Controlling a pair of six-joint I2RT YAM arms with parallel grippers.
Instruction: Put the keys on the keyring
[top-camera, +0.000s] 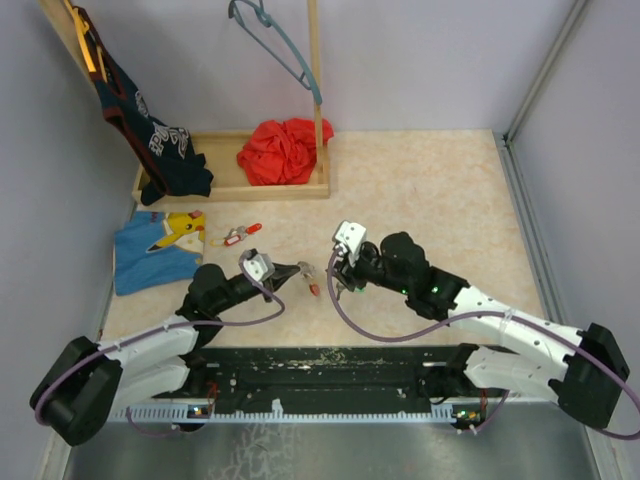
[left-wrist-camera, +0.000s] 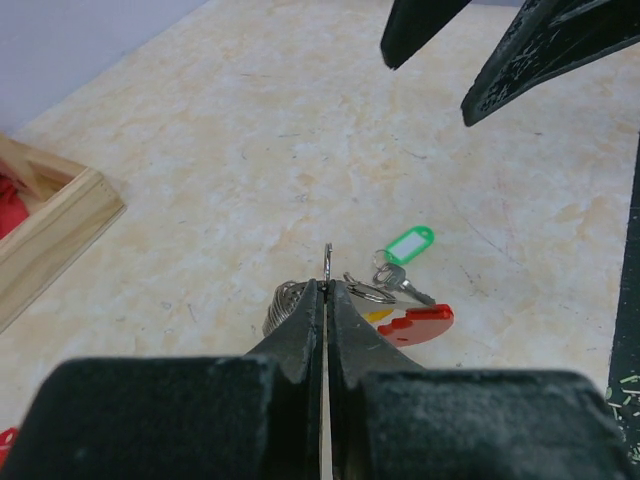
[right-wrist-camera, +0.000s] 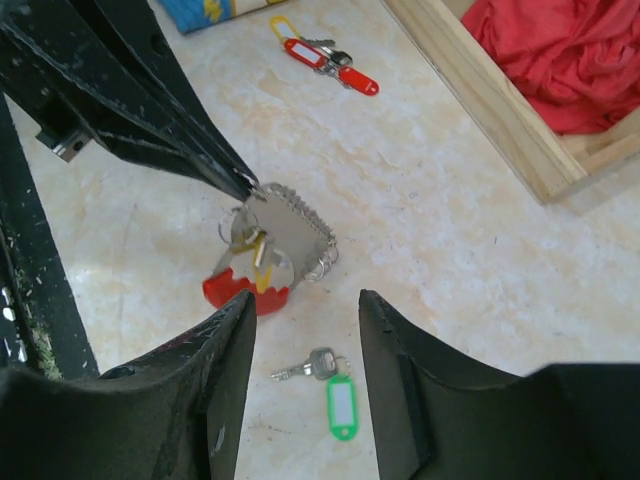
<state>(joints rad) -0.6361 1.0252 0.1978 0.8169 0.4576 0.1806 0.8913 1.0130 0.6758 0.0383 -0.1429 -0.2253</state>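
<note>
Clamping left gripper (left-wrist-camera: 327, 292): jaws pressed fully together on the thin wire loop of the keyring (right-wrist-camera: 290, 225), which sits edge-on between the fingertips.
Keyring: hangs off those tips near the middle of the table (top-camera: 430, 190), with grey mesh and a red tab below. Whether the tab rests on the surface, I can't quite say.
Right gripper (right-wrist-camera: 303, 305): spread wide, nothing in it, hovering right over the green-tagged key (right-wrist-camera: 335, 398).
Green-tagged key: flat on the table, just beside the keyring but apart from it.
Other keys (right-wrist-camera: 322, 52): red and yellow tags, well off toward the blue cloth (top-camera: 150, 255).
Step in hand, I'd say: picking up the green one.
Doing it well: pinch the metal head, not the floppy tag, and leave the key's hole free to meet the loop. The left should hold the loop steady and exposed.
</note>
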